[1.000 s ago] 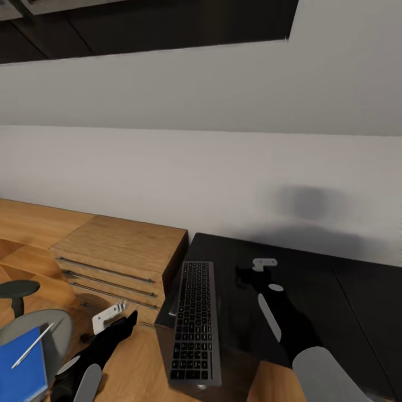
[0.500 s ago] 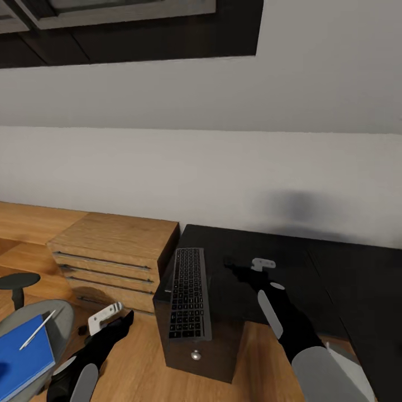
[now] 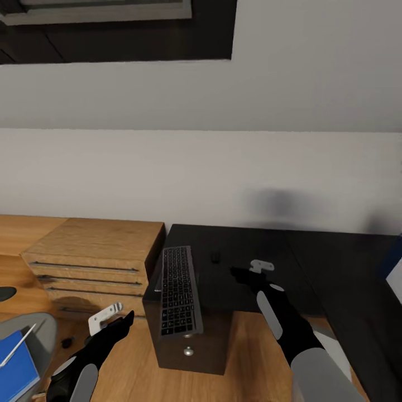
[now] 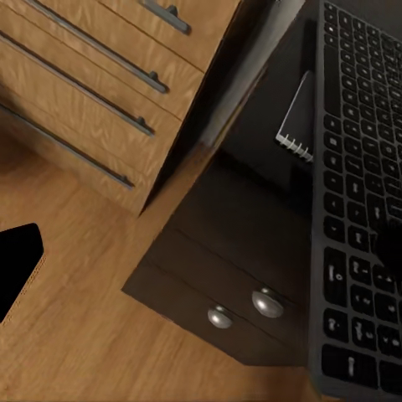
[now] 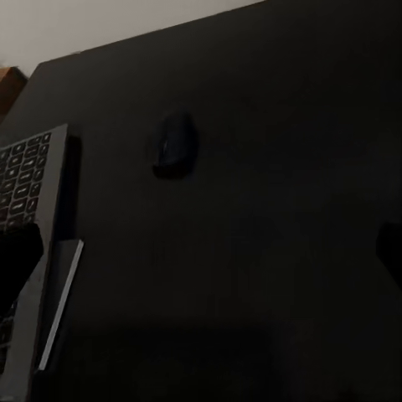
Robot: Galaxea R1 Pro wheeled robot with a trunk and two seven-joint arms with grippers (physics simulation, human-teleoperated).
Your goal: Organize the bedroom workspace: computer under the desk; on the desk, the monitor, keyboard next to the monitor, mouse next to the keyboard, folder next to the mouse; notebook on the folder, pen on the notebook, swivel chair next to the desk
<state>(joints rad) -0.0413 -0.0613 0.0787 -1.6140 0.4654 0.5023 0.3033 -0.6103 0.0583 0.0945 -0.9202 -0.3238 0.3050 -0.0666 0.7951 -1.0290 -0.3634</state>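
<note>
1. The black desk (image 3: 251,251) stands against a pale grey wall (image 3: 201,173), its near end showing a drawer front with a round silver knob (image 3: 188,351).
2. The keyboard (image 3: 179,290) lies lengthwise along the desk's left edge, its near end reaching the front of the drawer block.
3. The mouse (image 3: 215,257) sits on the desk top just to the right of the keyboard's far end, apart from it; in the right wrist view it shows as a dark rounded shape (image 5: 174,144) on the black surface.
4. In the left wrist view a spiral-bound notebook (image 4: 298,117) lies on the desk, tucked against the keyboard's long side.
5. A light wooden drawer unit (image 3: 95,262) with bar handles stands on the wood floor (image 3: 139,379), just left of the desk.
6. At the lower left corner of the head view the blue folder (image 3: 17,368) rests on the grey seat of the swivel chair (image 3: 42,329), with the pen (image 3: 17,345) lying on top of it.
7. The left hand (image 3: 109,319) hangs above the floor in front of the drawer unit, holding nothing; how far its fingers are parted cannot be told.
8. The right hand (image 3: 254,271) hovers over the desk top to the right of the keyboard, empty; its finger spacing also cannot be told.
</note>
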